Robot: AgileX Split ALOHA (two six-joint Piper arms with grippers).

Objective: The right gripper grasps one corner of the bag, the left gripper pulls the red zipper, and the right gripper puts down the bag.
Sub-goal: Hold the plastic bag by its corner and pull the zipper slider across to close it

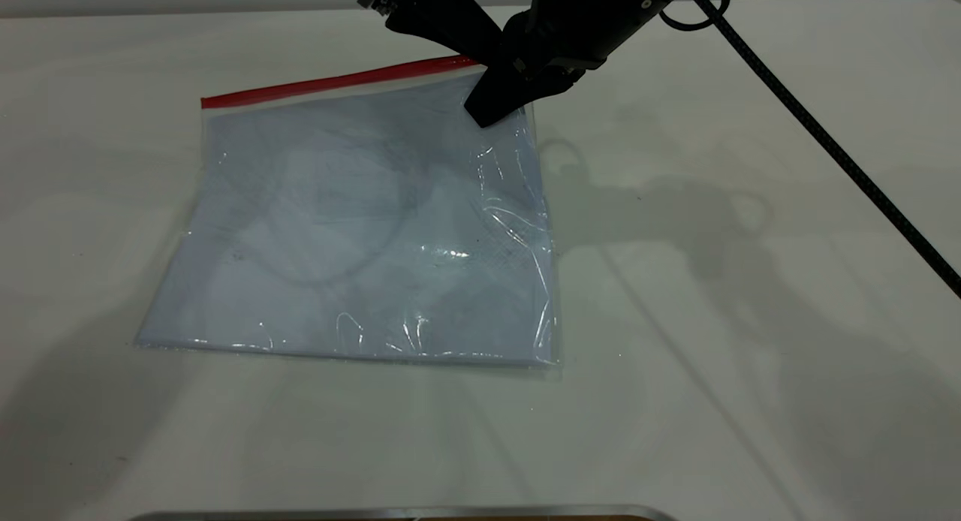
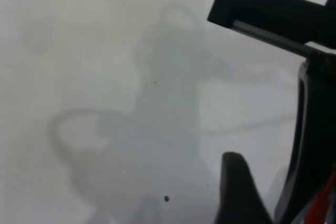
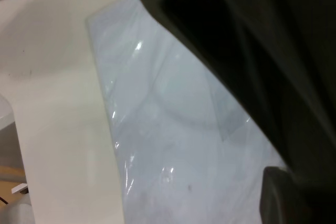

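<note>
The bag [image 1: 360, 228] is held up by one corner over the white table, a clear pouch with a pale blue sheet inside; it also fills the right wrist view [image 3: 173, 129]. The red zipper [image 1: 338, 82] runs along its far edge; the slider is hidden. My right gripper [image 1: 495, 104], with the braided cable, comes down from the far side and is shut on the bag's far right corner [image 1: 525, 112], where the red strip ends. My left gripper [image 1: 480, 52] reaches in just behind it at that end of the strip, open. A bit of red [image 2: 321, 203] shows beside its fingers [image 2: 236, 182].
The black braided cable [image 1: 826, 142] crosses the table's right side. A metal edge [image 1: 405, 513] runs along the near side of the table. The arms' shadows fall on the table right of the bag.
</note>
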